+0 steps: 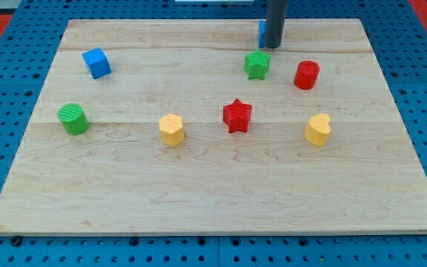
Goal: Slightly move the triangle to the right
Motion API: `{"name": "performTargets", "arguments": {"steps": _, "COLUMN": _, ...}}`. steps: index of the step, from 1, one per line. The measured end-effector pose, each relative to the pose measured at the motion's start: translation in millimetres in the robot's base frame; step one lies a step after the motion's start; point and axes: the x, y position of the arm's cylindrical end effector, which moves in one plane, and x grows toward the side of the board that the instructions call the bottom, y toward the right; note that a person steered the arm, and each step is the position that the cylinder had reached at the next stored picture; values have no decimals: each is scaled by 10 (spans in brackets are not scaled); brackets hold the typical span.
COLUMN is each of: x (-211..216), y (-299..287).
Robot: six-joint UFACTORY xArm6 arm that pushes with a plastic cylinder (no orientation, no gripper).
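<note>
1. Blue triangle [261, 33] at the board [199, 185] top edge, mostly hidden behind the rod.
2. My tip [273, 47] touches its right side; no gripper, nothing grasped; a rightward push needs the tip on its left.

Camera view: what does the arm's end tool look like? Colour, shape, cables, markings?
Only the rod shows: a straight, smooth, round cylinder, dark grey to black, with a faint lighter sheen down one side. It enters from the view's top edge. No cables, markings or hand are visible. My tip ends blunt, right beside a blue block that it mostly hides, just above the green star.
</note>
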Motion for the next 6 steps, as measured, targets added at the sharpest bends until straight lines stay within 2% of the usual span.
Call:
{"name": "performTargets", "arguments": {"steps": 1, "x": 141, "y": -444}}
{"name": "performTargets", "arguments": {"steps": 2, "x": 206, "y": -1269}}
{"name": "performTargets", "arguments": {"steps": 3, "x": -102, "y": -1312}}
{"name": "performTargets", "arguments": {"steps": 4, "x": -323, "y": -770}}
{"name": "performTargets", "arguments": {"steps": 6, "x": -323, "y": -231}}
